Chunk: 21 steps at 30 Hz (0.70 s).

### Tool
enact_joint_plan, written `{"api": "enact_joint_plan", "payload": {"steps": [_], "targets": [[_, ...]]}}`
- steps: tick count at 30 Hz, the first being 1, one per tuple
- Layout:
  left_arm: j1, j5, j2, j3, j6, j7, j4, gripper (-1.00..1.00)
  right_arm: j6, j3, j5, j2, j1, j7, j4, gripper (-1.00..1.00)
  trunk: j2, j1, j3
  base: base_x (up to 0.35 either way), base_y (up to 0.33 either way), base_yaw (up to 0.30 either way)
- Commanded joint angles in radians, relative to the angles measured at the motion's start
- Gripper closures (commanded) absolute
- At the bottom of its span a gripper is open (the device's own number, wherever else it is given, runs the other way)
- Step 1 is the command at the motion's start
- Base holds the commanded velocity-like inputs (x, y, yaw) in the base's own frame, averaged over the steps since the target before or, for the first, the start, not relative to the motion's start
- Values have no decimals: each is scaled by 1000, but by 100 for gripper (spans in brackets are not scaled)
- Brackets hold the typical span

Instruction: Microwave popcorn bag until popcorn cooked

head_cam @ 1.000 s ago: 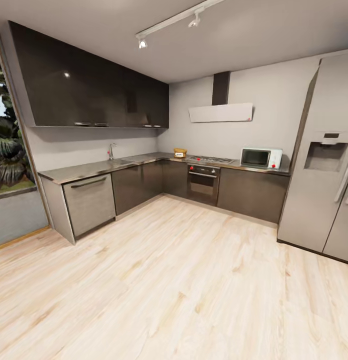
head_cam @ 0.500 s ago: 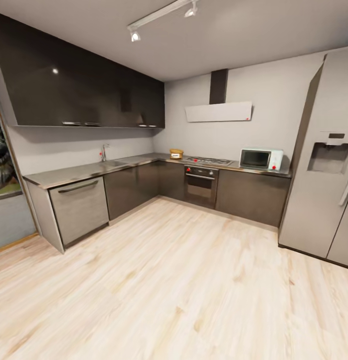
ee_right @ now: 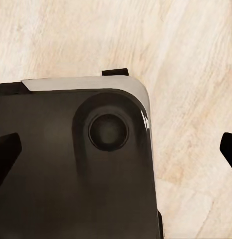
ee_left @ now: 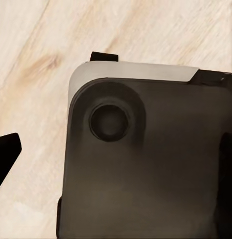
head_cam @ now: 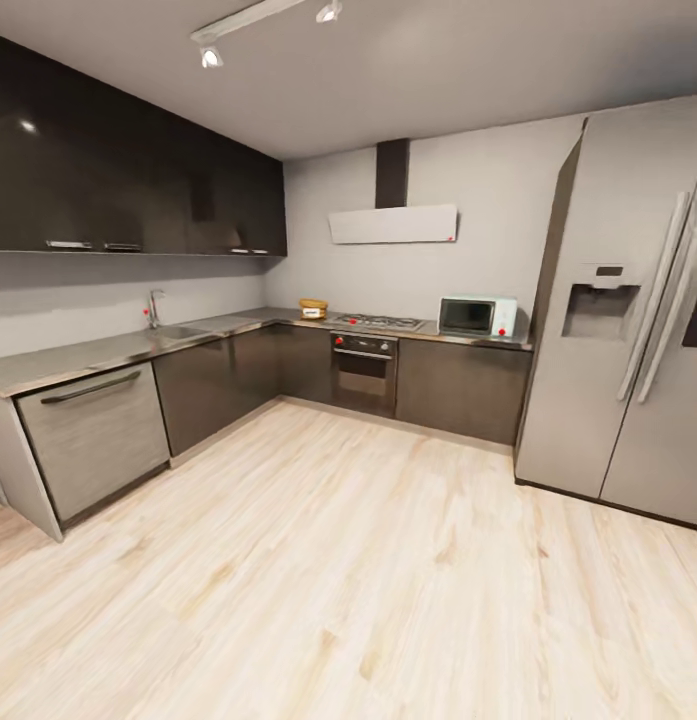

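The left pincer [ee_left: 116,149] hangs above the dark rounded corner of the robot's base [ee_left: 145,164], with the light wood floor [ee_left: 41,55] beyond it. One dark fingertip [ee_left: 6,154] shows at the picture's edge and the other at the opposite edge, so the jaws stand wide apart and hold nothing. The right pincer [ee_right: 116,149] hangs the same way over the base, with dark fingertips [ee_right: 6,154] at both edges, spread wide and empty.

Far from both pincers, across the floor, the popcorn bag [head_cam: 313,308] stands on the grey worktop [head_cam: 108,350] near its corner, just beside the gas hob [head_cam: 380,322]. The microwave [head_cam: 477,316] sits on the worktop past the hob, near the silver fridge [head_cam: 628,310], its door closed.
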Motion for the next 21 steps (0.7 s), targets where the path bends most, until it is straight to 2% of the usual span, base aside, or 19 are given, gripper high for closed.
{"api": "enact_joint_plan", "payload": {"steps": [1,9,13,21], "targets": [[0,12,2,3,0,-5,0,-100,-6,-2,-15,0,-1,1,2,-100,0,0,-1,1,0,-291],[0,25,3,4,8,-6,-2,-100,-2,-2,-12,0,-1,0,2,-100,0,0,-1,0,0,-292],[0,63,2,4,11,-14,2,-100,3,-1,-11,0,-1,-1,2,-100,0,0,-1,0,0,-293],[0,67,2,2,3,-15,3,-100,2,-1,-10,0,-1,-3,2,-100,0,0,-1,0,0,-293]]}}
